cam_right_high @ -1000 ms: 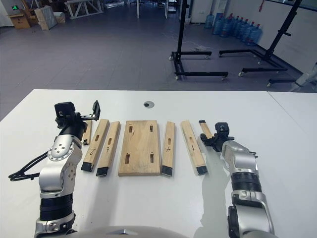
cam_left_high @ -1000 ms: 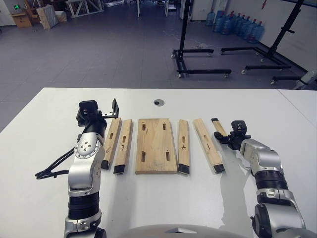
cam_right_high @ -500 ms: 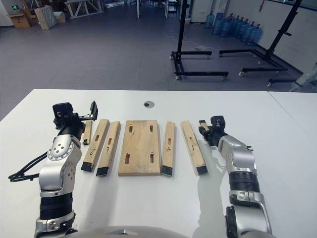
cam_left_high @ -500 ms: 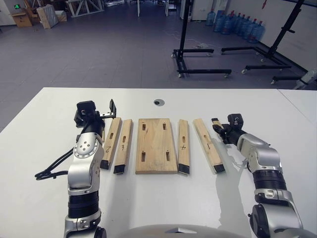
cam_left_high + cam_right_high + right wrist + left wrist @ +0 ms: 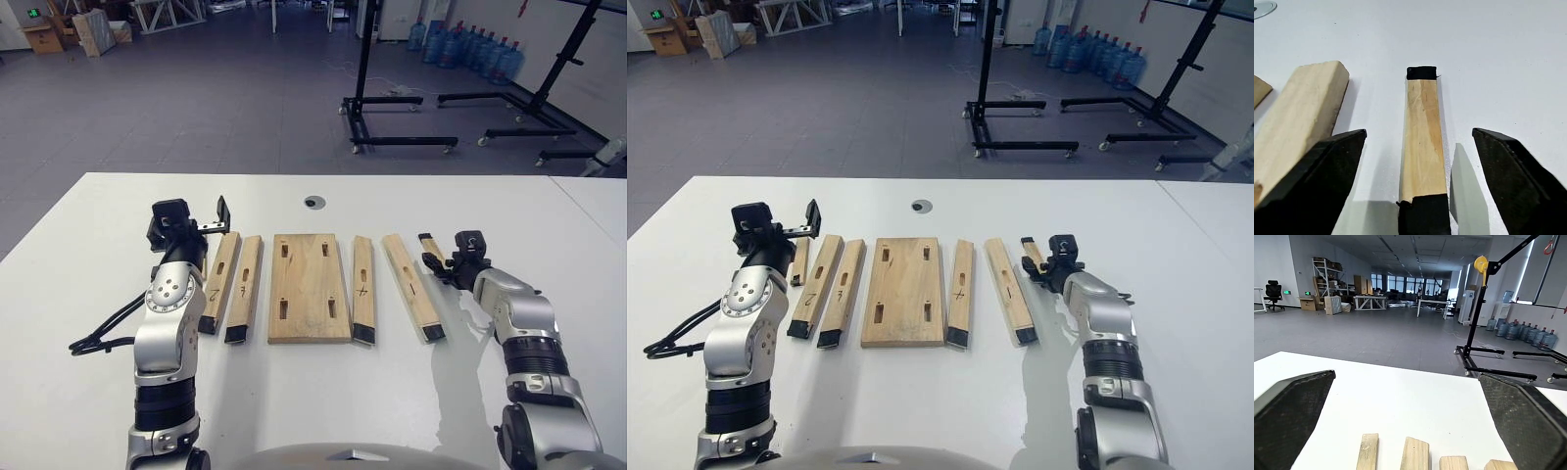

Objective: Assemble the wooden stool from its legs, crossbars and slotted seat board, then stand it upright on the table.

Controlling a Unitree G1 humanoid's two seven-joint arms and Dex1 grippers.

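The slotted seat board (image 5: 310,286) lies flat mid-table. Two legs (image 5: 220,281) (image 5: 243,289) lie to its left, two more (image 5: 363,290) (image 5: 412,286) to its right. A short crossbar (image 5: 799,262) lies left of the left legs, partly under my left gripper (image 5: 208,223), which hovers open over the far ends of those pieces (image 5: 1414,454), fingers (image 5: 1293,416) wide apart. Another short crossbar (image 5: 1422,142) with black ends lies at the far right. My right gripper (image 5: 1419,131) is open, low over the table, one finger on each side of that crossbar without touching it.
The white table (image 5: 549,215) has a round grommet hole (image 5: 313,203) behind the board. A black cable (image 5: 103,328) loops beside my left arm. Beyond the far edge are grey floor and black wheeled frames (image 5: 402,108).
My right gripper first pushed forward along the right crossbar, then drew back a little. The left gripper shifted slightly left at first, then held. The wooden parts stayed put.
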